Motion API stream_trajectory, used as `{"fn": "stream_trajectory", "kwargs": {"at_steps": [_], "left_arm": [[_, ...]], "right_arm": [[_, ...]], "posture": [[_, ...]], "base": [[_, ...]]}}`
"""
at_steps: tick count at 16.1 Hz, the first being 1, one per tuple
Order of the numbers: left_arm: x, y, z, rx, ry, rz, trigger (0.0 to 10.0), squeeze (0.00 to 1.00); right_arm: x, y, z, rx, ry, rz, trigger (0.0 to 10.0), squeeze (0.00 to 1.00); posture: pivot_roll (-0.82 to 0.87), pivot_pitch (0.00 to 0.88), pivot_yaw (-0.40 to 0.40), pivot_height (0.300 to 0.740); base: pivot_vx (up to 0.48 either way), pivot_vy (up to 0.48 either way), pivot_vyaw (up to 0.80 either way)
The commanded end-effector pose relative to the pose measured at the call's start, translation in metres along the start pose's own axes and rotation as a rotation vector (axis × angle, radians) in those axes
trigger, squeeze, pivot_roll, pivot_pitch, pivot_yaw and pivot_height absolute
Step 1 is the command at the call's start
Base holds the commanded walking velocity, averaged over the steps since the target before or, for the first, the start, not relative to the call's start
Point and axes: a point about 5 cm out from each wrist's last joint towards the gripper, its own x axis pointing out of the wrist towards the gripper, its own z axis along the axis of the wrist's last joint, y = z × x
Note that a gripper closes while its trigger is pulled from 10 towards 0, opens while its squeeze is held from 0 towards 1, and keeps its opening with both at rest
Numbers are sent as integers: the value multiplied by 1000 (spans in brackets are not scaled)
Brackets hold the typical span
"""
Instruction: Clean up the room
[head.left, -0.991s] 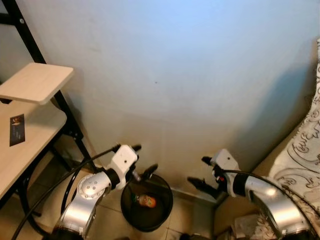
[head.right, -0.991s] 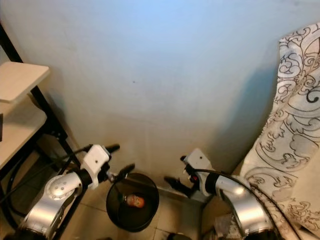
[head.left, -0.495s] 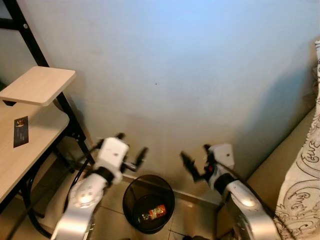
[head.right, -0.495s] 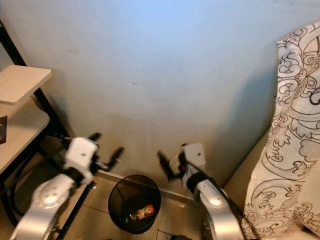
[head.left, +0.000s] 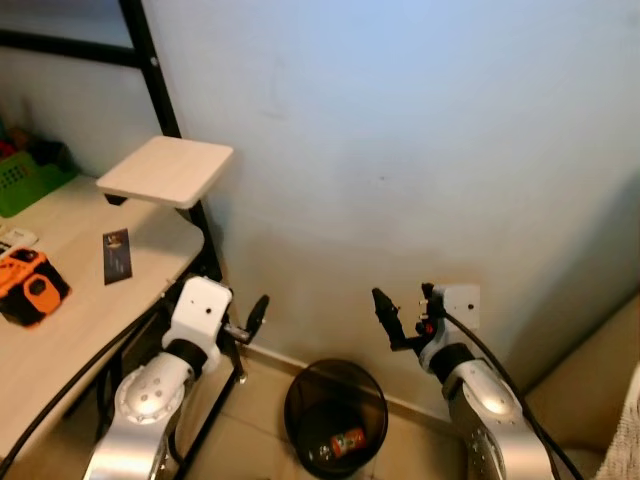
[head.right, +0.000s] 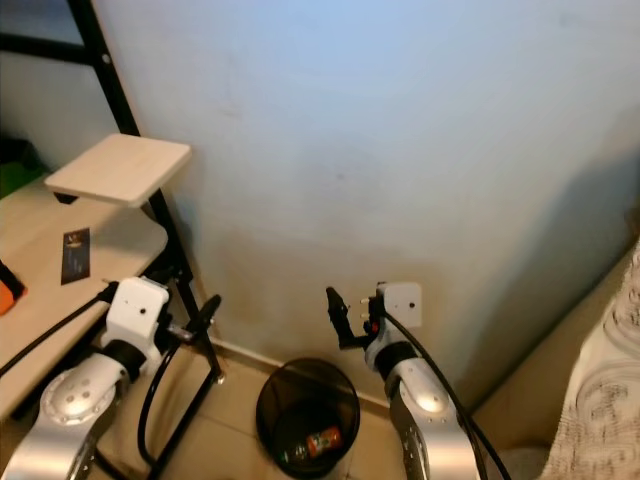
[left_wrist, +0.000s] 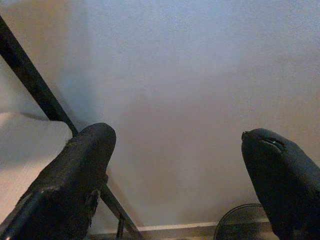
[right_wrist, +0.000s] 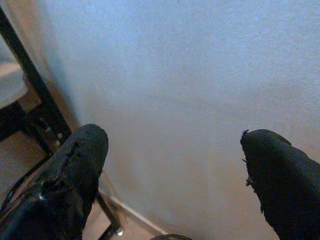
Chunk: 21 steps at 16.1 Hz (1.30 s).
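Note:
A black mesh waste bin (head.left: 335, 418) stands on the tiled floor against the wall. A small orange and red piece of rubbish (head.left: 347, 441) lies in its bottom. My left gripper (head.left: 245, 318) hangs open to the left of the bin and above it, holding nothing. My right gripper (head.left: 403, 298) is open too, above the bin's right side and pointing at the wall. In both wrist views the black fingers (left_wrist: 75, 175) (right_wrist: 280, 175) stand wide apart, with bare wall between them.
A light wooden desk (head.left: 70, 310) on a black frame stands at the left, with a small raised shelf (head.left: 165, 170). On it lie an orange device (head.left: 30, 287), a dark card (head.left: 116, 256) and a green basket (head.left: 25, 175). Patterned fabric (head.right: 612, 400) hangs at the right.
The whole view has swung left and upward, showing more of the desk. Both arms have drawn back from the bin's rim and now point at the wall, still open.

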Motion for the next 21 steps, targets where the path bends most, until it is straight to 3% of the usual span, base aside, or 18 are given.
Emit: {"fn": "stream_trajectory", "kwargs": {"at_steps": [1,2,7,10,13,15,20,21], "left_arm": [[2,-2,5,8,-16,0,10000,0],[2,-3,4,8,-13,2,10000,0],[5,-3,6,6,-20,14,10000,0],[6,-2,7,10,-24,18,10000,0],[8,-3,8,18,-28,12,10000,0],[9,-2,8,18,-30,17,10000,0],[7,0,7,14,-29,32,10000,0],[7,1,7,15,-31,39,10000,0]], "right_arm": [[-1,-6,6,18,-9,-30,10000,0],[-1,-7,7,41,-15,-45,10000,0],[0,-17,12,-31,11,-124,10000,0],[2,-15,22,-21,-64,-115,10000,0],[4,-10,22,-105,-68,-93,10000,0],[5,-15,26,-146,-137,-174,10000,0],[6,-17,22,-140,-104,-171,10000,0],[6,-19,26,-164,-162,-229,10000,0]], "posture": [[83,0,26,740],[85,0,21,740],[85,0,6,740],[82,0,5,740],[79,0,2,740],[77,0,1,740],[75,0,-5,740],[74,0,-6,740]], "base": [[0,0,0],[0,0,-800],[0,0,-800],[0,0,-800],[0,0,-800],[0,0,-800],[0,0,-800],[0,0,-800]]}}
